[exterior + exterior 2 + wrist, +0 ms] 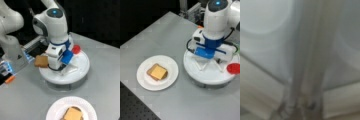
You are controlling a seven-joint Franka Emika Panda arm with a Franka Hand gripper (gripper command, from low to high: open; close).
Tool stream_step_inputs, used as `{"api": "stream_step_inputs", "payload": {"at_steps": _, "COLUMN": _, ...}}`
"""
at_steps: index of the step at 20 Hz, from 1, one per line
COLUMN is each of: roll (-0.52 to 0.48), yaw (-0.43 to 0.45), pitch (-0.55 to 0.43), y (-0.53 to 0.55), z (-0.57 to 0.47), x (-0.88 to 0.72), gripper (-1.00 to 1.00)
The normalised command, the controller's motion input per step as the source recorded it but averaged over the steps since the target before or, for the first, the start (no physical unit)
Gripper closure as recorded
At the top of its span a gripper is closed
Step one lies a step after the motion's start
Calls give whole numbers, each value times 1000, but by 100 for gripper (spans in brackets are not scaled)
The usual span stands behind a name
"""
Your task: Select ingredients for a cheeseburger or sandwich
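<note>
While the arm (53, 25) hangs low over the white round tray (82, 70), the gripper (62, 68) sits just above the tray's raised dividers (203, 66), fingers down; they are spread wide open. The wrist view shows only pale finger shapes (307, 75) against the tray's white ribs.

A tan toast square (41, 61) lies at the tray's edge just beside the gripper, on a front view's left. A red disc (76, 49) sits on the tray's rim behind the gripper; in a front view it shows at the tray's right edge (234, 68).

Well apart from the gripper, toward a front view's bottom, a white plate (56, 110) holds a toast square topped with a cheese square (73, 114); in a front view (158, 72) a dark layer peeks out under the cheese.

Surface: plain grey table (170, 30), matte. Background is dark. A grey base and clutter (10, 67) stand off the gripper toward a front view's left.
</note>
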Motion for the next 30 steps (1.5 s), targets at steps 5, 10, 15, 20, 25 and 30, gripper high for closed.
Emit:
{"api": "stream_step_inputs", "payload": {"at_steps": 5, "roll": 76, "yaw": 367, "pitch": -171, "y": -23, "z": -223, "x": -184, "gripper": -100}}
{"api": "stream_step_inputs", "payload": {"at_steps": 10, "roll": 72, "yaw": 279, "pitch": -165, "y": -20, "z": -227, "x": -180, "gripper": -100}}
{"api": "stream_step_inputs", "payload": {"at_steps": 15, "roll": 113, "yaw": 339, "pitch": -117, "y": -53, "z": -251, "x": -151, "gripper": -100}}
{"api": "stream_step_inputs", "payload": {"at_steps": 20, "roll": 118, "yaw": 485, "pitch": -70, "y": -148, "z": -285, "x": -32, "gripper": -100}}
{"api": "stream_step_inputs", "payload": {"at_steps": 25, "roll": 138, "yaw": 514, "pitch": -24, "y": -257, "z": -299, "x": 46, "gripper": -100}}
{"api": "stream_step_inputs", "payload": {"at_steps": 30, "roll": 128, "yaw": 480, "pitch": -3, "y": -345, "z": -275, "x": 108, "gripper": -100}}
